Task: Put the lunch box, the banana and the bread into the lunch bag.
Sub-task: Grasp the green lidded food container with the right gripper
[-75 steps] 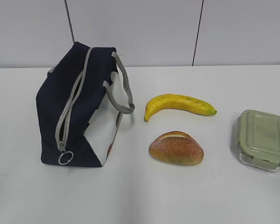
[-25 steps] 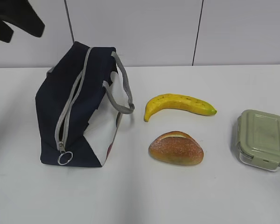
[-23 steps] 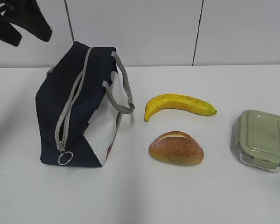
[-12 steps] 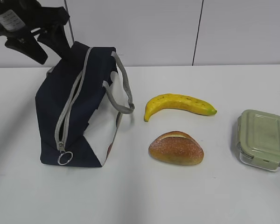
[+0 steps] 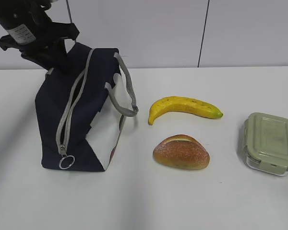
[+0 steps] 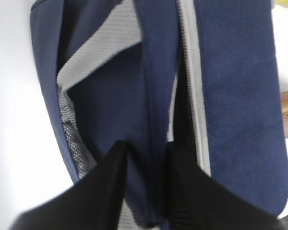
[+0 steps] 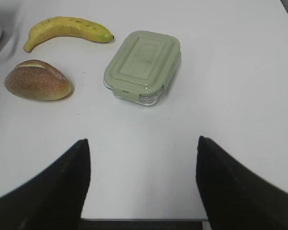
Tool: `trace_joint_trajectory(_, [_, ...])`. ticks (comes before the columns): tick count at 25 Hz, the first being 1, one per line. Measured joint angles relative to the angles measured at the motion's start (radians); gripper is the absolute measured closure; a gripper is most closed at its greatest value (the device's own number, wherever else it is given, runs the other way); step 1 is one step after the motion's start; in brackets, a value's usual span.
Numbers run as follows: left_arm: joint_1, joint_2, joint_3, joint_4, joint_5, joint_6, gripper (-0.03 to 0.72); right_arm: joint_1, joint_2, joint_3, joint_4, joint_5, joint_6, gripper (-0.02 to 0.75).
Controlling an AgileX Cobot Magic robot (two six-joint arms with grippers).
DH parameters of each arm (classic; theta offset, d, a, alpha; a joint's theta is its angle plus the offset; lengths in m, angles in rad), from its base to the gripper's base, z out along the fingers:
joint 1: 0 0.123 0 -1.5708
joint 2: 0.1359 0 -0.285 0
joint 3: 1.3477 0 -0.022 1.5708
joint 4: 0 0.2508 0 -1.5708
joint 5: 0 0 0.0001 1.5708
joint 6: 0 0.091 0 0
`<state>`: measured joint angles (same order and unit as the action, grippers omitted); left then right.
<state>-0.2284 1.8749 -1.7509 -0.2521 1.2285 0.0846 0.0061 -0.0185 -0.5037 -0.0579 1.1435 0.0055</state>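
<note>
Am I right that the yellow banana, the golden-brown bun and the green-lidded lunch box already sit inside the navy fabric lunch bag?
No. The yellow banana, golden-brown bun and green-lidded lunch box all lie on the white table, outside the navy fabric lunch bag, as the exterior view shows.

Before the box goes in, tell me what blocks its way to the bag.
The bread and banana lie between the box and the bag. The bag's zipper looks open.

A white label point(image 5: 23, 31) sits on the left arm point(image 5: 19, 19) in the exterior view, but its print is too small to read. No other text appears.
</note>
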Motion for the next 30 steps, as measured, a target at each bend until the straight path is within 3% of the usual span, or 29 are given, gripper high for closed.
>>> trace_joint_trajectory(4, [0.0, 0.0, -0.001, 0.0, 0.002, 0.0, 0.641, 0.0, 0.0, 0.0, 0.0, 0.0, 0.0, 0.227])
trace_joint_trajectory(6, [0.0, 0.0, -0.001, 0.0, 0.003, 0.0, 0.681, 0.0, 0.0, 0.0, 0.0, 0.0, 0.0, 0.227])
trace_joint_trajectory(21, [0.0, 0.0, -0.001, -0.007, 0.003, -0.029, 0.687, 0.0, 0.0, 0.0, 0.0, 0.0, 0.0, 0.227])
trace_joint_trajectory(30, [0.0, 0.0, -0.001, -0.087, -0.011, -0.03, 0.687, 0.0, 0.0, 0.0, 0.0, 0.0, 0.0, 0.226])
